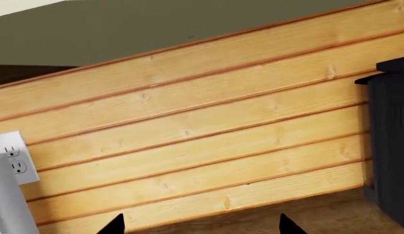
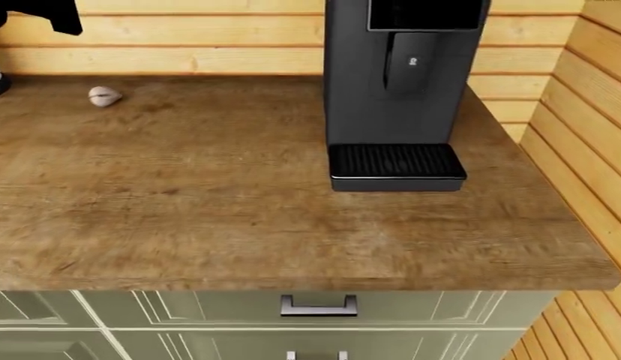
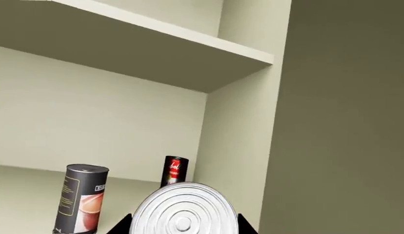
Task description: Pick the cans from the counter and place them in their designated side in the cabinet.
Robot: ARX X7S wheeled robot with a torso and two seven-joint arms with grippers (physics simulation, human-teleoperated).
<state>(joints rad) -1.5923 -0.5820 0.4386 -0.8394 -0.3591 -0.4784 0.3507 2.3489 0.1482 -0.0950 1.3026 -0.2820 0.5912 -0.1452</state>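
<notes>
In the right wrist view my right gripper [image 3: 184, 225] is shut on a can [image 3: 184, 212]; only its grey ringed lid shows, filling the gap between the jaws. It is held inside the pale green cabinet [image 3: 241, 141]. A dark can with a reddish-white label [image 3: 81, 200] stands on the cabinet floor, and a slim red-labelled can [image 3: 174, 170] stands behind near the corner. My left gripper [image 1: 202, 226] is open and empty, facing the plank wall above the counter [image 1: 319, 214]. No can shows on the counter [image 2: 220, 195] in the head view.
A black coffee machine [image 2: 400, 90] stands at the back right of the counter, its side also in the left wrist view [image 1: 391, 141]. A pale garlic bulb [image 2: 104, 96] lies at the back left. A wall socket [image 1: 13, 158] is on the planks. A shelf [image 3: 137, 44] spans the cabinet above.
</notes>
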